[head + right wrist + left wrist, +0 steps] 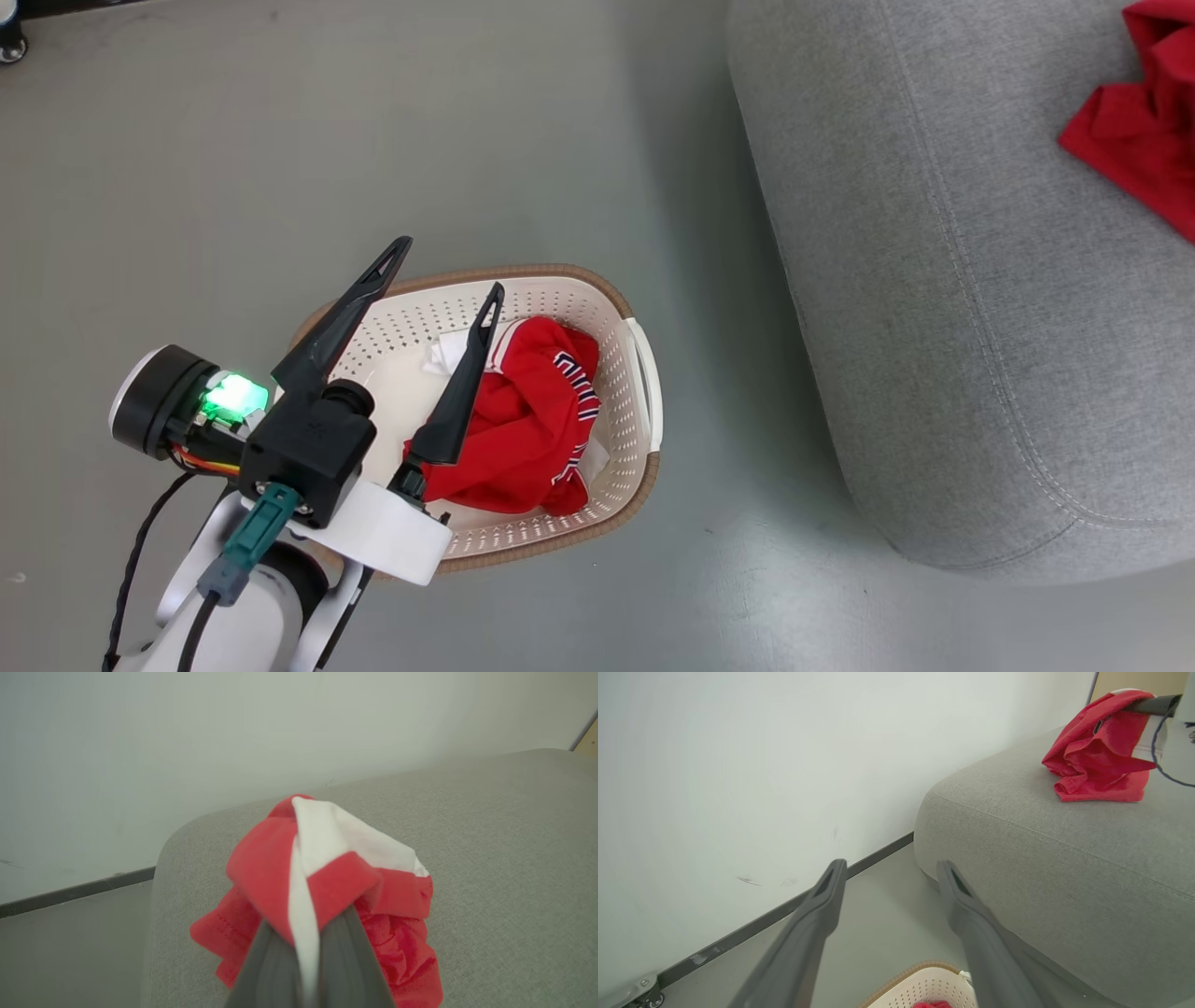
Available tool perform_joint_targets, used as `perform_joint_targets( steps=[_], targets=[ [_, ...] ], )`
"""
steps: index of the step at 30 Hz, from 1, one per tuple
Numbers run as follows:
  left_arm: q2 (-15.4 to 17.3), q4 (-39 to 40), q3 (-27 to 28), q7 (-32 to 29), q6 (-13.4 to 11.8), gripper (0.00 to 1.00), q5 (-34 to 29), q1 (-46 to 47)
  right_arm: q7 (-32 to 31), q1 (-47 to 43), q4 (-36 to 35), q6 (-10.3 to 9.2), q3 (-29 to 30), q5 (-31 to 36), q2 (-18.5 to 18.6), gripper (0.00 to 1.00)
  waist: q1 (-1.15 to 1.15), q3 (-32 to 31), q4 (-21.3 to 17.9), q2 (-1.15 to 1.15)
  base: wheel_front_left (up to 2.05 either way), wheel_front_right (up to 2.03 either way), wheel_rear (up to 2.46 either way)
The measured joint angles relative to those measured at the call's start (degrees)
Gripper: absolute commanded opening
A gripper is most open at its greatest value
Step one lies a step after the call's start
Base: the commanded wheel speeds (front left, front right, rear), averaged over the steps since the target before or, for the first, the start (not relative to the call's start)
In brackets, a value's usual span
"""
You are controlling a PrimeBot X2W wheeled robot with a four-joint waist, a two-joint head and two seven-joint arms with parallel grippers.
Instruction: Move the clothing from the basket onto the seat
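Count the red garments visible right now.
2. The first garment lies in the basket; the second garment rests on the seat, pinched in the right gripper's shut jaws. Others may be hidden beneath.

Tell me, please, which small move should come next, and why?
Probably open the right pincer: it is shut on a red garment whose lower folds already rest on the grey seat, so releasing should leave it there.

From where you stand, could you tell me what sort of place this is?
Probably a home-like indoor room: a grey seat, a laundry basket on a smooth floor, a plain white wall.
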State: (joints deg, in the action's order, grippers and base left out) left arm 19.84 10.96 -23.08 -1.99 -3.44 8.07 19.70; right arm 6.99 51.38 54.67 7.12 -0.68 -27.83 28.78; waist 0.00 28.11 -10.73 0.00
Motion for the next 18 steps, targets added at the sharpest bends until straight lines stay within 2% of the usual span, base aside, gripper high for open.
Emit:
perform_joint_targets(
  steps=[10,11,12,15,16,18],
  targets=[
    [-0.2,-1.1,0.1,0.5,-0.1,1.0,0.0,0.0,-0.4,-2.5,0.9,0.0,-3.7,-0.2,-2.9,0.0,0.0,-0.9,-1.6,0.0,0.0,0.0,0.0],
    [-0.2,-1.2,0.1,0.5,-0.1,1.0,0.0,0.0,-0.4,-2.5,0.9,0.0,-3.8,-0.2,-2.9,0.08,0.0,-1.1,-1.7,0.0,0.0,0.0,0.0],
    [-0.2,-1.4,0.1,0.5,-0.1,1.0,0.0,0.0,-0.4,-2.5,0.9,0.0,-3.9,-0.4,-2.9,0.11,0.0,-1.2,-1.9,0.0,0.0,0.0,0.0],
    [-0.4,-1.7,0.0,0.5,-0.1,1.0,0.1,0.0,-0.4,-2.7,1.0,0.0,-4.3,-0.7,-3.2,0.57,0.0,-1.5,-2.2,0.0,0.0,0.0,0.0],
    [-0.4,-1.8,0.0,0.6,-0.1,1.0,0.2,0.0,-0.4,-2.9,1.0,0.0,-4.4,-0.8,-3.3,1.0,0.0,-1.7,-2.4,0.0,0.0,0.0,0.0],
    [-0.4,-2.0,0.0,0.6,-0.1,1.0,0.3,0.0,-0.4,-3.3,1.3,0.0,-4.8,-1.1,-3.5,1.0,0.0,-2.0,-2.6,0.0,0.0,0.0,0.0]
  ],
)
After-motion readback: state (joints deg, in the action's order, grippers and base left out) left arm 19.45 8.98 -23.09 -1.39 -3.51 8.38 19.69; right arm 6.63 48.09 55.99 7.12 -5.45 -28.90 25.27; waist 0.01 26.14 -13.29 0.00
